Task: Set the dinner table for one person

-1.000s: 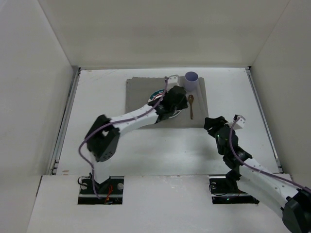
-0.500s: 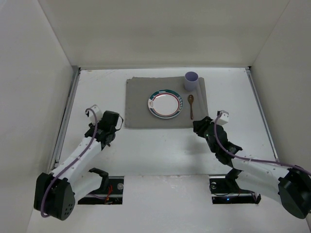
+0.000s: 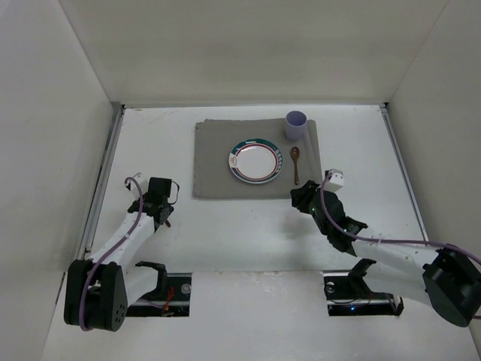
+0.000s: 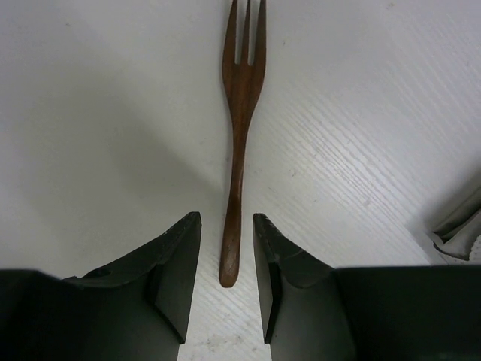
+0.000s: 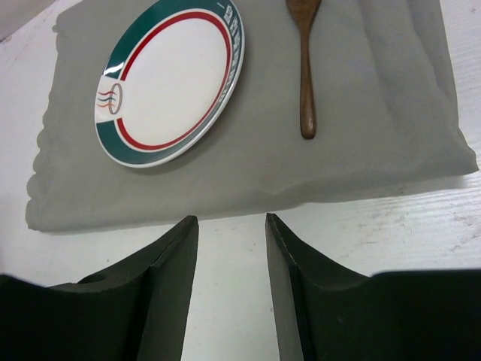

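On the white dinner table point(image 3: 240, 233) lies a grey placemat point(image 3: 214, 154) with a green- and red-rimmed plate point(image 3: 255, 160), a wooden spoon point(image 3: 295, 164) to its right and a lilac cup point(image 3: 296, 124) at its far right corner. My left gripper point(image 3: 159, 203) hangs low over the table left of the placemat. In the left wrist view it point(image 4: 225, 219) is open, with its jaws either side of the handle end of a wooden fork point(image 4: 239, 128), not touching it. My right gripper point(image 5: 231, 219) is open and empty over bare table at the placemat's near edge point(image 5: 248, 188).
A corner of the placemat point(image 4: 458, 226) shows at the right of the left wrist view. White walls enclose the table on three sides, with metal rails point(image 3: 101, 188) along its side edges. I cannot make out the fork in the top view.
My left arm pulled back from the plate to the table's left side and came down over the fork. My right gripper moved forward and left to the placemat's near edge.
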Motion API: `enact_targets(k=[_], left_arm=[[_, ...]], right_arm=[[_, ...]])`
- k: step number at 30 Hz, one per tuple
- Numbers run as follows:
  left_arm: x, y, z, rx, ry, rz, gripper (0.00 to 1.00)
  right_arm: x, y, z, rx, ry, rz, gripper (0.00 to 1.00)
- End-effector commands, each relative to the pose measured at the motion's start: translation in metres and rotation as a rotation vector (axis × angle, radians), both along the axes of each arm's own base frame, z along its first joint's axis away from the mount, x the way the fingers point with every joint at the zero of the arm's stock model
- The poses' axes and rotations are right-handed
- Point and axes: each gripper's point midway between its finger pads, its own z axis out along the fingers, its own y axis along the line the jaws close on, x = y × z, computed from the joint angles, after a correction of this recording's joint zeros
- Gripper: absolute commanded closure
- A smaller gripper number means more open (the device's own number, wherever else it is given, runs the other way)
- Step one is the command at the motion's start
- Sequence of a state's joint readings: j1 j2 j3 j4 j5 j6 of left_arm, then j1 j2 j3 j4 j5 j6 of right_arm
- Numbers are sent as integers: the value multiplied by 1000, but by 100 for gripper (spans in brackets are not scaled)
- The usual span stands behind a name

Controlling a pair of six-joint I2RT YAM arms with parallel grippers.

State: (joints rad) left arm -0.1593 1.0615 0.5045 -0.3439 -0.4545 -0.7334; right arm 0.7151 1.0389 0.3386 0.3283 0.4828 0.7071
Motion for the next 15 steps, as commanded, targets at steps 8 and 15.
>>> enact_targets(k=[8,15], left_arm=[[13,-9,-14,-18,19,-36,78],[3,2,-20,-14,43,10,78]], right_arm=[[9,24,30,28,-76,52,53],[8,24,30,33,-78,54,53]])
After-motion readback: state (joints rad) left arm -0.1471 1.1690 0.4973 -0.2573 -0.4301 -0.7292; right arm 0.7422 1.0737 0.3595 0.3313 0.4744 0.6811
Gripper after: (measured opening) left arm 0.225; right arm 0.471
